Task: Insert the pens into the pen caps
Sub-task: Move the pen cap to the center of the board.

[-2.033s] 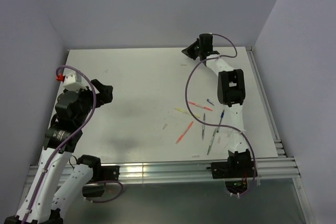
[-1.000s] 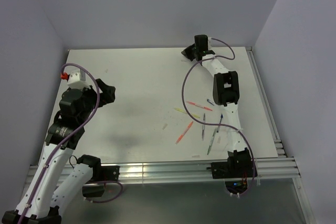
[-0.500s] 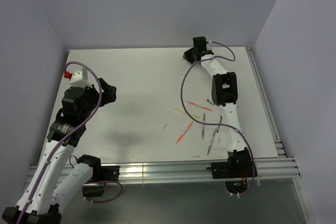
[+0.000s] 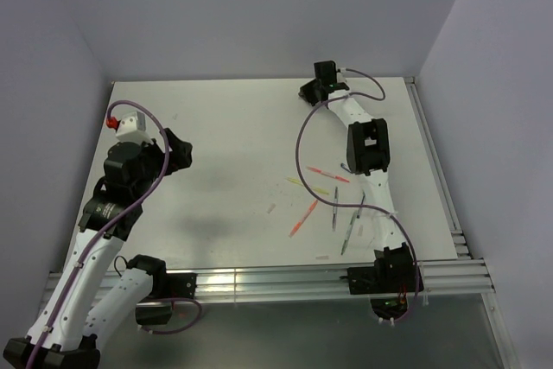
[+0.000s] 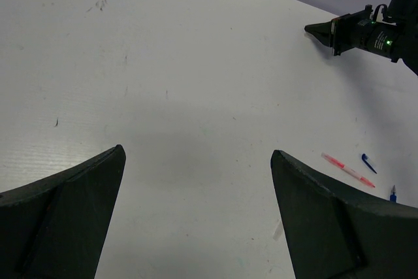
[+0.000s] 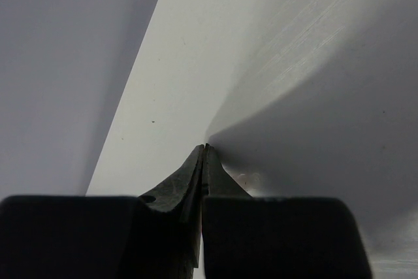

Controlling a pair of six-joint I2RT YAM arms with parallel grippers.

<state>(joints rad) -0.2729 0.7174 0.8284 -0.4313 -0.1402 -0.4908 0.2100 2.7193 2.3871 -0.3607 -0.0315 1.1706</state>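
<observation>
Pens (image 4: 303, 218) lay scattered on table (image 4: 225, 118), maybe six; my left gripper (image 5: 197, 158) gaped wide, right gripper (image 6: 206, 148) pinched together.

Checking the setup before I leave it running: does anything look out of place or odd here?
Nothing is spilled or broken. The pens lie loose at mixed angles on the near right of the table. The one oddity is the right gripper: shut on nothing, at the far edge, well away from them.

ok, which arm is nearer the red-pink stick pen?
Right. The right arm has its elbow just right of the red-pink stick pen; the left arm is far off to its left.
</observation>
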